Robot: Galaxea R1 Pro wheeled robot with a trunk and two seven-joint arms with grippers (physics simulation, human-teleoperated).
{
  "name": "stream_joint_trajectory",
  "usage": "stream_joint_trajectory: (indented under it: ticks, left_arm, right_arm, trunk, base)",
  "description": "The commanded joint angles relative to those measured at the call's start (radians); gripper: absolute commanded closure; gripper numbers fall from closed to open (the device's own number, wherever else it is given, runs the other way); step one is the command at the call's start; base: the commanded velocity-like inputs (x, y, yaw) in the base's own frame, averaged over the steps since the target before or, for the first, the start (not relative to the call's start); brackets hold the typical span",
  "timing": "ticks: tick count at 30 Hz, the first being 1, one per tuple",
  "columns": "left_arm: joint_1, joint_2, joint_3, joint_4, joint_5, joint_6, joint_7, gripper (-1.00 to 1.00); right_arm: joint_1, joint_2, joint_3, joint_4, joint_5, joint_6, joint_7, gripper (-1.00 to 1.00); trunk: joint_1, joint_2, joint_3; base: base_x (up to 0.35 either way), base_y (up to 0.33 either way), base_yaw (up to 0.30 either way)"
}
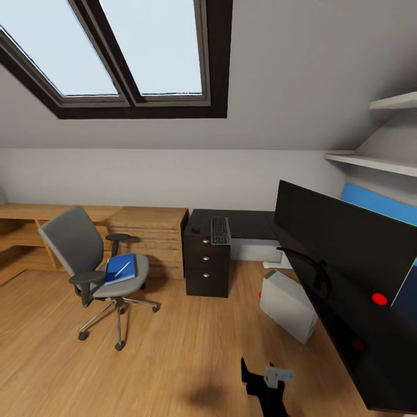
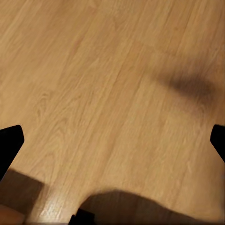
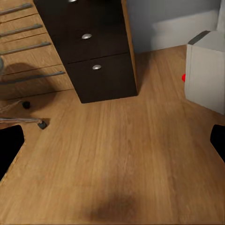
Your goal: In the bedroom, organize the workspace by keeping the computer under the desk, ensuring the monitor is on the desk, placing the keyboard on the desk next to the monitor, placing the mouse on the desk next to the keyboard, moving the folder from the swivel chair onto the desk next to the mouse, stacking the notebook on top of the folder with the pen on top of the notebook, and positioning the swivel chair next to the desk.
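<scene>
The room is an attic space. A sloped white ceiling (image 1: 301,69) is fitted with a dark-framed skylight (image 1: 130,55), divided into panes through which pale daylight is admitted. A low white wall (image 1: 150,176) is located below the slope. The floor (image 1: 174,359) is laid with light wood planks, and soft dark shadows are cast on it. A light wooden drawer chest (image 1: 152,231) with metal bar handles is positioned against the wall, adjoined by a low wooden shelving unit (image 1: 20,231) of matching finish. Two white wall shelves (image 1: 376,162) are mounted in the right-hand corner, above a blue panel (image 1: 379,202).
</scene>
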Motion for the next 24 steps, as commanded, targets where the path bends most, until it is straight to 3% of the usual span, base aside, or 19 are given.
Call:
stream_joint_trajectory:
  ticks: [1,4,24]
  left_arm:
    - [0.000,0.000,-0.002,0.000,0.010,-0.002,0.003,-1.00]
    - [0.000,0.000,-0.002,0.003,0.010,-0.002,0.004,-1.00]
    - [0.000,-0.001,-0.002,0.006,0.011,-0.003,0.003,-1.00]
  right_arm:
    - [-0.001,-0.001,0.007,-0.015,-0.007,-0.001,-0.009,-1.00]
    - [-0.001,-0.002,0.006,-0.032,-0.009,0.015,-0.011,-1.00]
    - [-0.001,-0.004,0.003,0.253,-0.008,0.050,-0.008,-1.00]
  trunk:
    - [-0.004,0.006,0.002]
    - [-0.015,0.027,0.012]
    - [-0.092,0.167,0.074]
  base:
    - [-0.007,0.000,0.000]
    - [-0.005,0.000,0.000]
    - [0.000,0.000,0.000]
